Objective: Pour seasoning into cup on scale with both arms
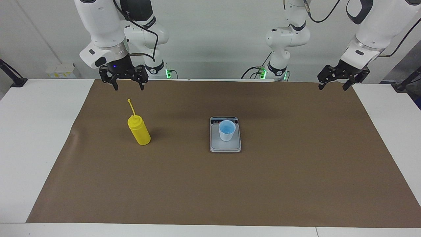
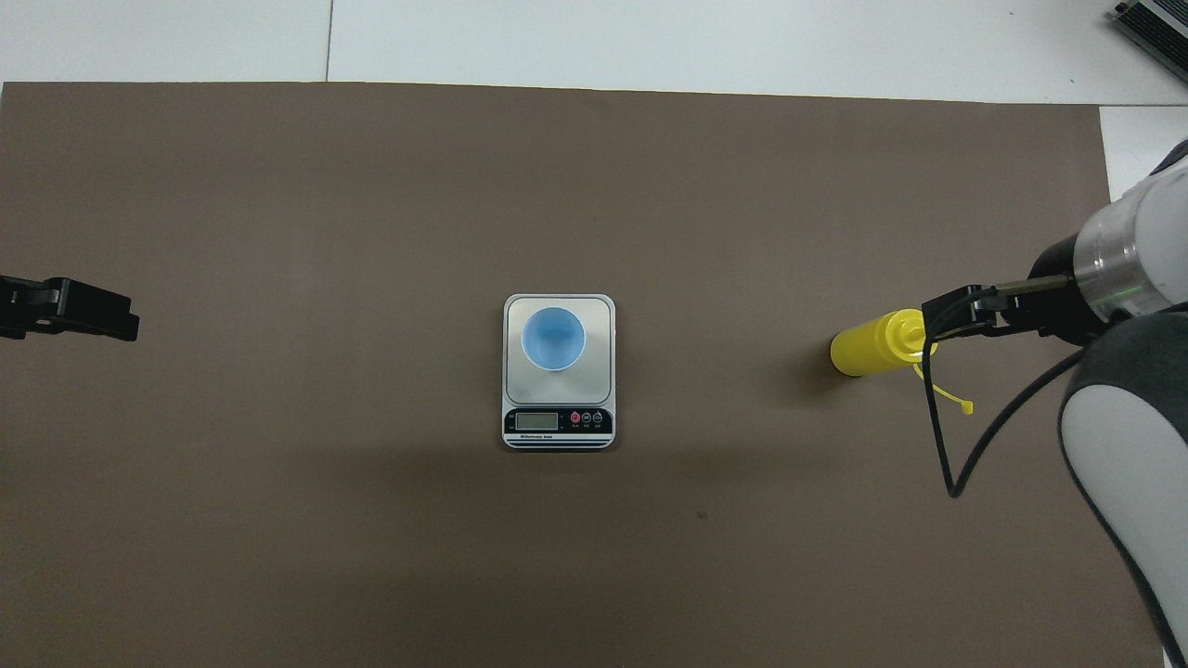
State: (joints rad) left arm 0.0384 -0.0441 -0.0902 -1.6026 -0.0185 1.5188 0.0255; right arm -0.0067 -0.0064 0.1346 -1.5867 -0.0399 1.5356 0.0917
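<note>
The yellow seasoning bottle (image 1: 139,131) stands upright on the brown mat toward the right arm's end, its cap strap (image 1: 131,106) sticking up. The light blue cup (image 1: 227,130) stands on the weighing plate of the silver-grey scale (image 1: 225,147) at mid-table. My right gripper (image 1: 128,88) hangs open and empty in the air over the mat by the bottle's strap, well above the bottle. In the overhead view the right gripper (image 2: 961,311) overlaps the top of the bottle (image 2: 865,349). My left gripper (image 1: 332,88) waits open and empty over the mat's side edge at the left arm's end.
The brown mat (image 1: 296,184) covers most of the white table (image 1: 29,138). The scale's display strip (image 2: 558,422) faces the robots. A black cable (image 2: 947,455) droops from the right wrist over the mat beside the bottle.
</note>
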